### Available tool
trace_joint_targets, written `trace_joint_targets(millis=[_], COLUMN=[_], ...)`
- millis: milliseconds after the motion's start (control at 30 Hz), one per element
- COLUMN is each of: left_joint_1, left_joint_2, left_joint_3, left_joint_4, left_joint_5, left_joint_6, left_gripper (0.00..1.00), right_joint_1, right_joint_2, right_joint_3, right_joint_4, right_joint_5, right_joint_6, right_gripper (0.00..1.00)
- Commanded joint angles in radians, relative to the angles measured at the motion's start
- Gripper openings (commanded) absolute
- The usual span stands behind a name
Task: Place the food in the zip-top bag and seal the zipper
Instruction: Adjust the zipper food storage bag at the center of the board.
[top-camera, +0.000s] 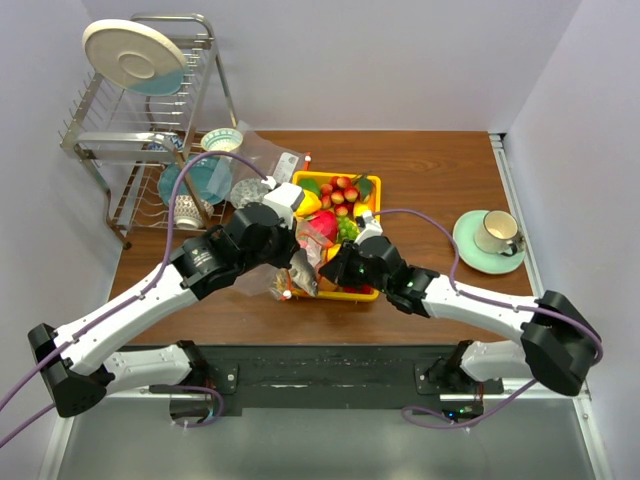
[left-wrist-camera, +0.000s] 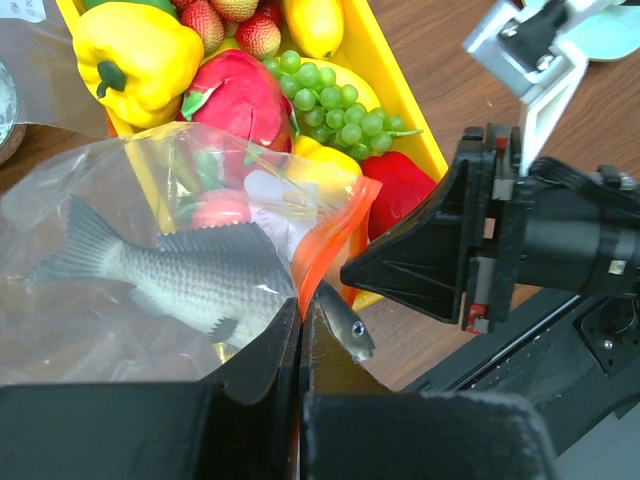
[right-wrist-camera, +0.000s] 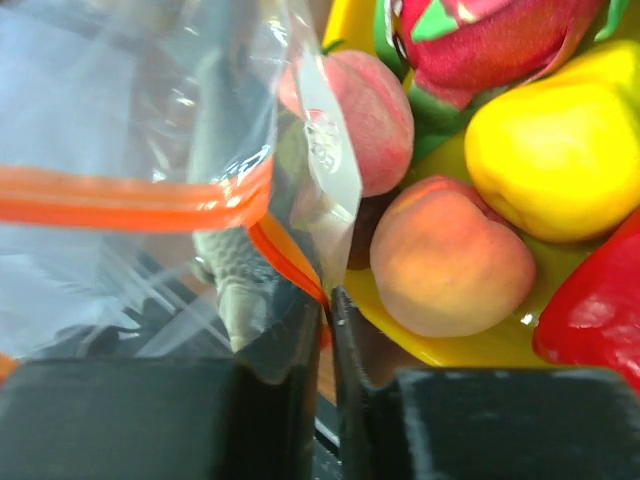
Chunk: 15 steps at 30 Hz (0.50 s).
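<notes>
Left wrist view: left gripper (left-wrist-camera: 300, 318) pinching zipper (left-wrist-camera: 335, 235) of zip-top bag (left-wrist-camera: 70, 200), right gripper (right-wrist-camera: 328, 305) clamping strip too; fish (left-wrist-camera: 190, 280) lying inside (head poking out), bag hanging beside tray (left-wrist-camera: 398, 100); film likely handling limp, slippery, so gripping stiffer strip seeming safest

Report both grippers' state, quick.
Left gripper: closed on the zipper of the zip-top bag.
Right gripper: closed on the same zipper.

Grey fish (left-wrist-camera: 190, 282) inside clear zip-top bag (left-wrist-camera: 70, 215), head past orange zipper (left-wrist-camera: 332, 232).
</notes>
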Motion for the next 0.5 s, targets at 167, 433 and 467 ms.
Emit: trace_joint_targets(millis=[167, 433, 467], left_joint_1=[0.0, 0.0, 0.0], left_joint_2=[-0.004, 0.0, 0.0], left_joint_3=[0.054, 0.076, 0.079], left_joint_4=[0.03, -0.004, -0.008], left_joint_5=[-0.01, -0.033, -0.04], left_joint_6=[0.013, 0.025, 0.027], left_gripper=[0.0, 0.0, 0.0], right_joint_1=[-0.003, -0.001, -0.003], right_joint_2=[0.006, -0.014, -0.007], right_joint_3=[0.043, 0.217, 0.231], right_joint_4=[-0.011, -0.174, -0.181], right_joint_5=[0.002, 0.011, 0.006], right_joint_6=[-0.033, -0.102, -0.105], right_gripper=[0.0, 0.0, 0.0])
